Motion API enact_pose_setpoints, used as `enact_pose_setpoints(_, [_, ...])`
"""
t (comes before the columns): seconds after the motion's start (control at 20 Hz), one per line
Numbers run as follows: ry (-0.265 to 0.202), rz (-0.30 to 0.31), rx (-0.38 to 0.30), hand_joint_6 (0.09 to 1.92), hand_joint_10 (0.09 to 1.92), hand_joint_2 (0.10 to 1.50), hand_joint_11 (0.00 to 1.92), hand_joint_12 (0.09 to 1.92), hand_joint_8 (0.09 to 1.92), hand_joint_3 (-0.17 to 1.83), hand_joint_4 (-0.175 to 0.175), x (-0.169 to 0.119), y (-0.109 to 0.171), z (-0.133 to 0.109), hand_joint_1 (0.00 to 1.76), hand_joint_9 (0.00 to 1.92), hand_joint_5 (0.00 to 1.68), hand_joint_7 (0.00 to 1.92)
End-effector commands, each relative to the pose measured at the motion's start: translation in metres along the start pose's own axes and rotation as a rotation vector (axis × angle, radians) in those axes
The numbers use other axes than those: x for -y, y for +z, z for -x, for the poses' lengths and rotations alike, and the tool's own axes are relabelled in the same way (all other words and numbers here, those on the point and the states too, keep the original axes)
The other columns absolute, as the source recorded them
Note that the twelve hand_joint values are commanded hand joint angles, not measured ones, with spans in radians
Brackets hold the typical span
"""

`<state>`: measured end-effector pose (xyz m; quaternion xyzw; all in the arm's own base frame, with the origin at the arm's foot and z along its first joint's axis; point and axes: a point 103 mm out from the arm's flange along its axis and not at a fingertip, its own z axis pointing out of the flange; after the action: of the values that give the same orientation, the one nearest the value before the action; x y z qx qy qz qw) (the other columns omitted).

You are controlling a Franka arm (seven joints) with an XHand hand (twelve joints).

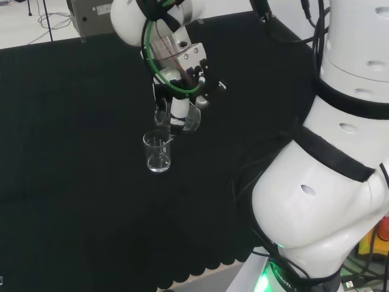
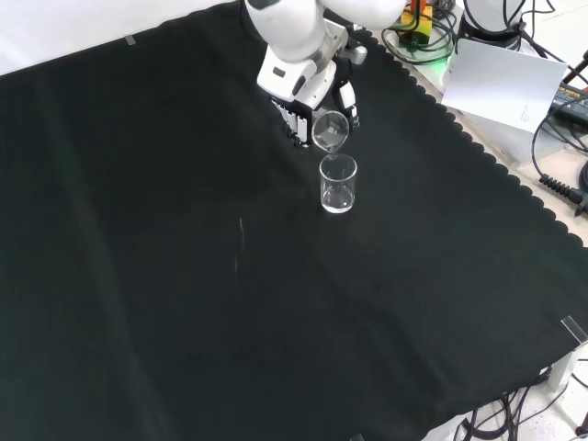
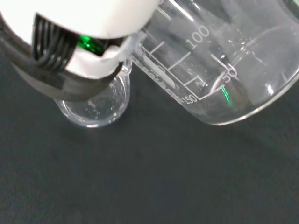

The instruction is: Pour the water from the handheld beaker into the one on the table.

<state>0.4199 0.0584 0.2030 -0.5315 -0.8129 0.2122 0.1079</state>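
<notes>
The black cloth (image 2: 184,303) covers nearly the whole bench, and most of it lies bare: in the front view the wide stretch toward the near edge and the left side is open, with only faint pale marks near the middle, while the scalloped right edge runs close past the working spot, with cables and a white sheet just beyond it. The white arm (image 1: 328,182) bulks large at the right of the head view (its links crowd that side, so free room there is scant) and reaches out over the cloth toward the far part of the surface. At its end the hand (image 1: 182,73) has its fingers curled round the handheld beaker (image 2: 330,131), a clear one, tipped steeply so that its mouth faces down and toward the front camera. Directly under that lip, upright on the cloth, stands the table beaker (image 2: 338,184), also clear and smaller in the wrist view, where it sits just beside the held one's rim; the two look very near, though I cannot tell whether they touch. I count two beakers in all, one hand, one arm. In the wrist view some droplets or a little water glisten at the bottom of the standing beaker; how much the tilted one holds I cannot tell.
</notes>
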Motion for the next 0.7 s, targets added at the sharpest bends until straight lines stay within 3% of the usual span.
enact_pose_setpoints(0.05, [-0.025,0.104,-0.089,0.53,0.09,0.73,1.55,0.54,0.09,0.48,0.175,0.002,0.004,0.026,1.13,1.77,1.31,1.77])
enact_pose_setpoints(0.3, [-0.068,0.155,-0.151,0.53,0.09,0.74,1.55,0.54,0.09,0.48,0.175,-0.002,0.005,0.038,1.13,1.77,1.31,1.77])
enact_pose_setpoints(0.7, [-0.139,0.262,-0.309,0.54,0.09,0.74,1.55,0.55,0.09,0.48,0.175,-0.009,0.011,0.060,1.13,1.77,1.31,1.77])
